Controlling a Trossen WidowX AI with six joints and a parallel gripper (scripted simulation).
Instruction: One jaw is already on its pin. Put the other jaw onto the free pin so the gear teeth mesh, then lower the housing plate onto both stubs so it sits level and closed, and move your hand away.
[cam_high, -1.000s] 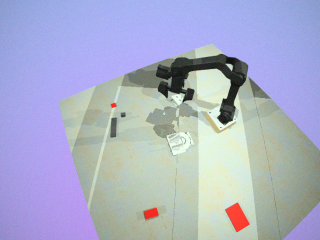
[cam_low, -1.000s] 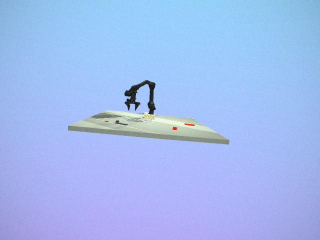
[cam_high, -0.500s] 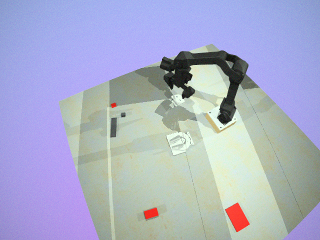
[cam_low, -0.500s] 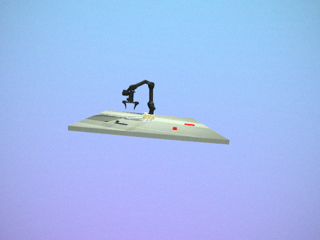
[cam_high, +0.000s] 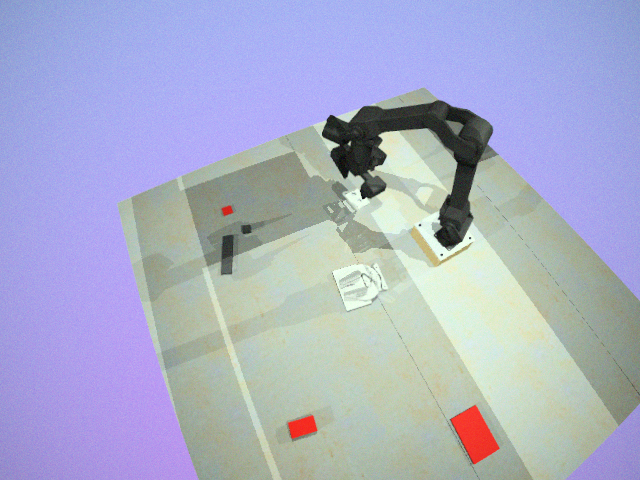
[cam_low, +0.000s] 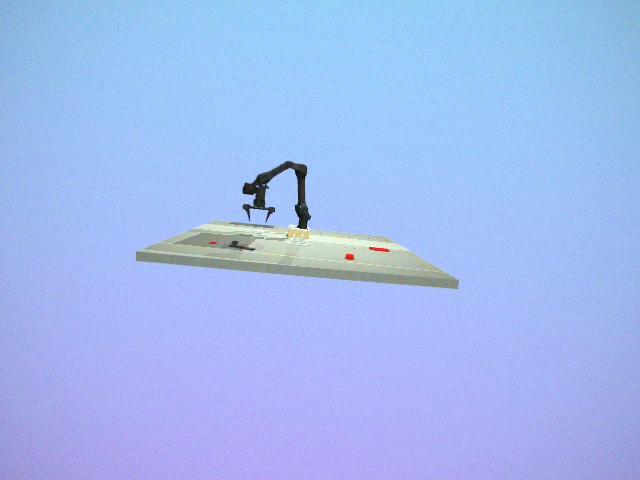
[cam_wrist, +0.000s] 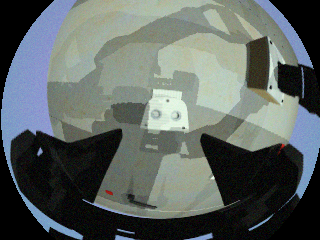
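Observation:
The white housing plate (cam_high: 355, 198) (cam_wrist: 167, 123) lies on the table near its back, with two round holes or sockets showing in the wrist view. My gripper (cam_high: 355, 186) (cam_low: 258, 221) (cam_wrist: 161, 133) is open and empty above the table. In the wrist view the plate shows just beyond the gap between the fingertips; in the top view one finger partly covers it. The white base assembly (cam_high: 349, 304) (cam_low: 297, 240) stands apart from the plate, closer to the top camera, with white parts on it. Its jaws, pins and teeth are too small to tell apart.
The arm's wooden mount (cam_high: 431, 249) (cam_low: 298, 234) (cam_wrist: 257, 70) stands beside the work area. A dark bar (cam_high: 226, 254) and a small dark block (cam_high: 246, 228) lie to the left. Red blocks (cam_high: 302, 426) (cam_high: 474, 434) lie toward the top camera, and a small red one (cam_high: 227, 210) far left.

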